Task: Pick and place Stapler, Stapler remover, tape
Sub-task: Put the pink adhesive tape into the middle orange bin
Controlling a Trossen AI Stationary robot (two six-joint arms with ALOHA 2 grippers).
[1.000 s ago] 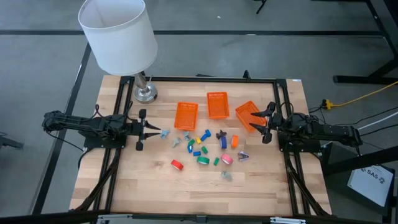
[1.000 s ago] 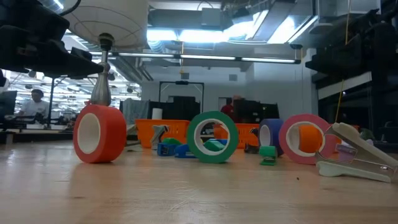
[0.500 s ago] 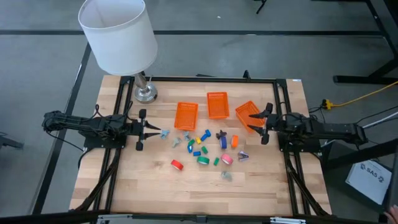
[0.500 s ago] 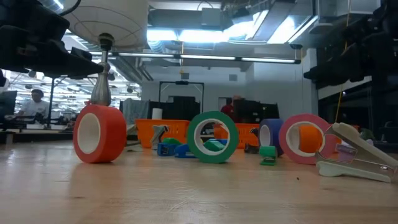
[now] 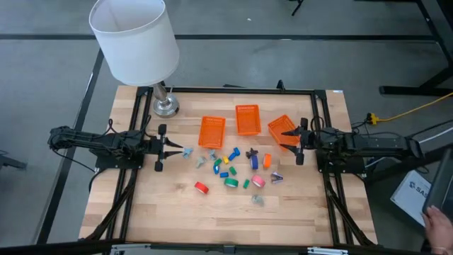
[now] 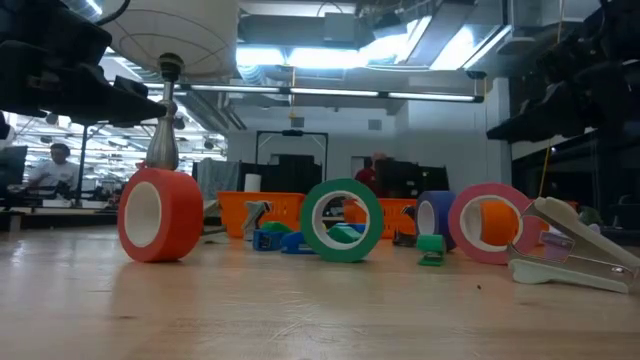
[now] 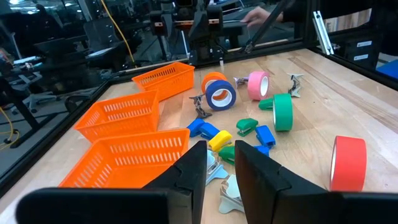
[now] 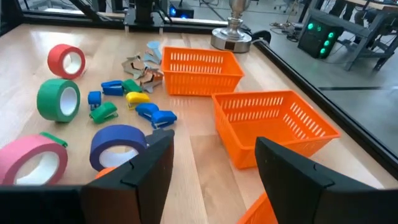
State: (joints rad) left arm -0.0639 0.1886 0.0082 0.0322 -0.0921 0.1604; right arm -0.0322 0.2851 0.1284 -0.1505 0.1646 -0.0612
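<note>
Loose on the table's middle lie ring-shaped tape rolls: red [image 5: 202, 188], green [image 5: 231, 183], pink [image 5: 258, 181], orange [image 5: 267, 161] and blue [image 5: 253, 161]. Small blue, yellow and green staplers [image 5: 225, 164] and grey staple removers [image 5: 199, 163] lie among them. My left gripper [image 5: 177, 150] is at the table's left, its fingers a narrow gap apart [image 7: 221, 165], just short of a grey remover [image 7: 231, 193]. My right gripper [image 5: 297, 144] hovers open [image 8: 214, 162] at the right-hand orange basket [image 5: 282, 129].
Three orange baskets stand in a row at the far side: left [image 5: 211, 131], middle [image 5: 247, 119] and right. A lamp with a white shade [image 5: 134, 39] stands on the far left corner. A person's hand [image 5: 440, 228] shows off the table's near right.
My right gripper has moved down a little, closer over the right-hand basket, staying open. A person has come into view beyond the table's near right corner.
</note>
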